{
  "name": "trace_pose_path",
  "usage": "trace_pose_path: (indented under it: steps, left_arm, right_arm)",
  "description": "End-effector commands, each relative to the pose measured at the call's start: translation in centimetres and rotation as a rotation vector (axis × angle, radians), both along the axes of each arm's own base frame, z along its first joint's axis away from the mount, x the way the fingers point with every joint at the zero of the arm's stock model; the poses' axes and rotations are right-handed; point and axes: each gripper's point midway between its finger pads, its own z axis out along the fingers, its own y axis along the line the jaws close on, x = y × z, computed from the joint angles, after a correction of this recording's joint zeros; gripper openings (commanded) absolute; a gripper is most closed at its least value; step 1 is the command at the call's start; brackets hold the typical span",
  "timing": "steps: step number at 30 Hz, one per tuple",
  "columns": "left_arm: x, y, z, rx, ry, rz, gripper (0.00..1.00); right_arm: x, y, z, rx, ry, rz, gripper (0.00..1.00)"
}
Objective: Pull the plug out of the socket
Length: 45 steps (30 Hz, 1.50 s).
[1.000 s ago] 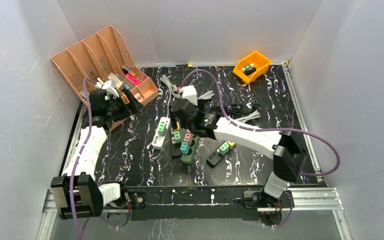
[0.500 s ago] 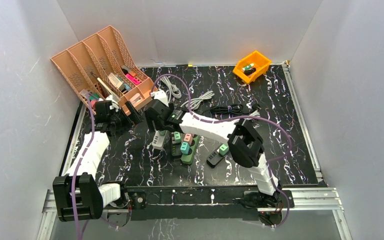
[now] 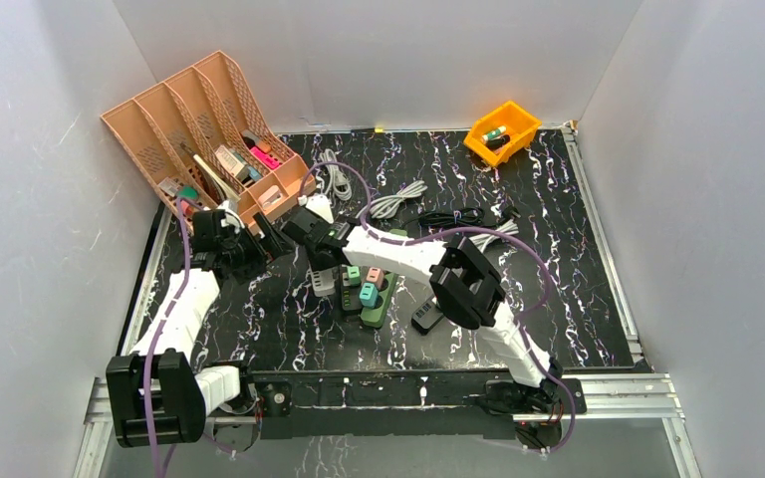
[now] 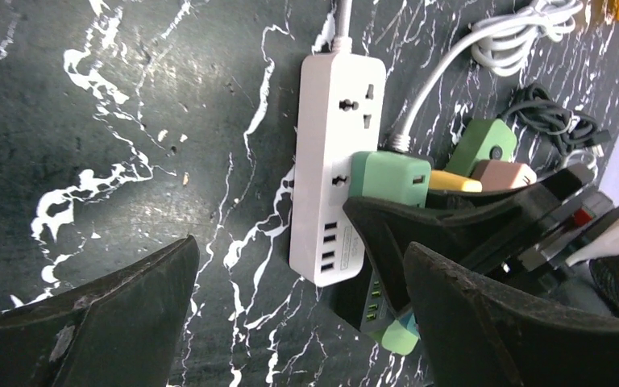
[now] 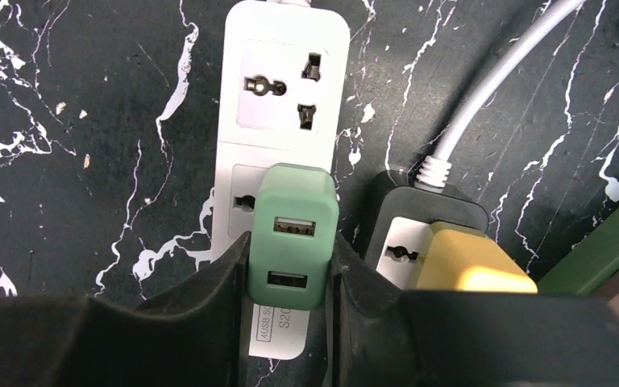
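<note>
Green plug [image 5: 290,238] is sitting on the white power strip [image 5: 282,89], over its second socket, and we are squeezing it with our right gripper [image 5: 290,262]: the two black fingers [image 5: 209,298] are pressing against its left and right sides, and its two USB ports are facing up toward the wrist camera. The strip's first socket, farther from us, is lying bare. Just beside the white strip, a black power strip [image 5: 431,211] is lying parallel to it, carrying a yellow plug [image 5: 471,270], with a white cable [image 5: 492,89] running away from its end. We are holding our left gripper [image 4: 298,246] wide open and low over the marbled black table [image 3: 558,249], near the strip's USB end; its fingers are closing on nothing. Farther out, a dark green strip [image 3: 374,311] is carrying pink and teal plugs, loose cables are lying behind it, a pink file organizer [image 3: 199,119] is standing at the far left corner, and an orange bin [image 3: 503,129] is sitting at the far right.
</note>
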Motion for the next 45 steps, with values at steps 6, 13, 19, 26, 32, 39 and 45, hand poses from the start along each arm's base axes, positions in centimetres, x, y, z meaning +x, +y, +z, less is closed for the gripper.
trace_pose_path:
  steps: [6, 13, 19, 26, 32, 39, 45]
  left_arm:
    - [-1.6, -3.8, -0.2, -0.203, 0.026, -0.145, 0.97]
    - [-1.8, -6.3, 0.0, -0.330, 0.017, -0.184, 0.97]
    - [-1.0, -8.2, 0.8, -0.403, -0.014, -0.216, 0.97]
    - [-0.4, -9.8, 1.8, -0.468, -0.057, -0.258, 0.97]
    - [-0.4, -10.3, 0.0, -0.459, 0.000, -0.246, 0.82]
    - [0.0, -9.9, -4.7, -0.460, 0.151, -0.133, 0.00]
    - [2.6, -10.3, -3.0, -0.415, 0.111, -0.251, 0.00]
  right_arm:
    - [3.7, -1.0, 8.7, 0.216, -0.132, -0.082, 0.00]
    - [4.5, -1.1, 12.9, 0.377, -0.156, -0.089, 0.00]
    - [3.9, -0.3, 13.9, 0.433, -0.134, -0.061, 0.00]
    - [3.5, 0.0, 13.7, 0.442, -0.115, -0.046, 0.00]
    - [3.0, 0.5, 14.5, 0.476, -0.101, -0.017, 0.00]
    - [2.7, -4.6, 20.4, 0.501, -0.175, -0.020, 0.00]
    - [6.2, -19.9, 20.2, 0.456, -0.238, -0.273, 0.00]
